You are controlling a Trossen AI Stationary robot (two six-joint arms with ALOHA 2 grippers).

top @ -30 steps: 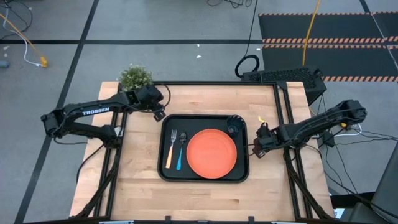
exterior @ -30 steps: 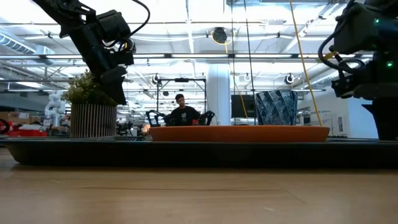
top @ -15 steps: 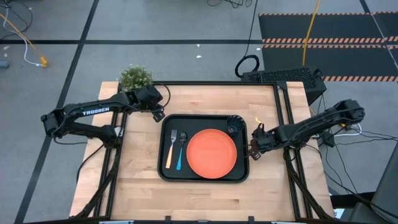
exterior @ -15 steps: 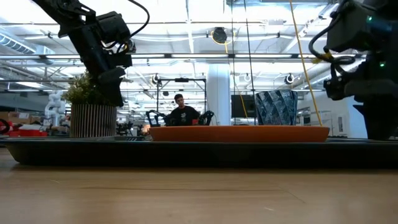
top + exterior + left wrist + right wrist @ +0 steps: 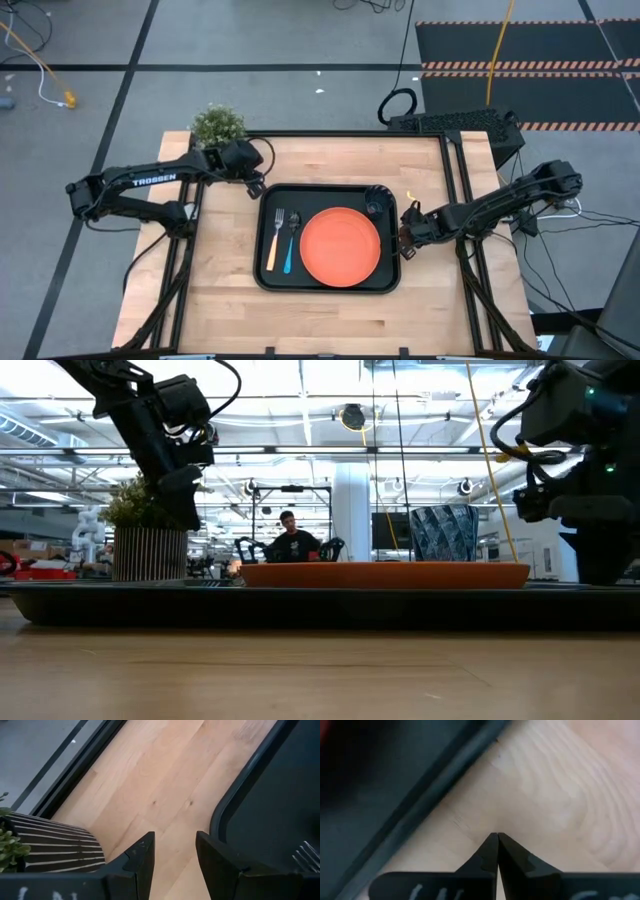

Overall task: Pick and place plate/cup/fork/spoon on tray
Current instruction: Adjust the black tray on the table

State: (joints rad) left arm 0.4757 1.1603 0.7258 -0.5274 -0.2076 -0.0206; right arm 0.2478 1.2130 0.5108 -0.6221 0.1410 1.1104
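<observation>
Orange plate [image 5: 340, 246] lies flat in the middle of the black tray [image 5: 328, 283], and we count every other piece there too: the fork [image 5: 273, 240] and the spoon [image 5: 290, 243] lie side by side at the plate's nine o'clock, and the cup [image 5: 376, 208] stands in the tray's corner at about one o'clock from the plate. So we judge the placing done; nothing of the tableware sits out on the wooden table [image 5: 225, 295].

Our left gripper [image 5: 173, 851] hovers off the tray's ten o'clock corner, near the potted plant [image 5: 218, 124], fingers apart and holding nothing. Our right gripper [image 5: 497, 840] hangs just beside the tray's three o'clock edge, fingers pressed together on nothing (it seems clear of the rim, though we cannot be sure). What is left, we think, is pushing the tray a little to the left and parking both arms.
</observation>
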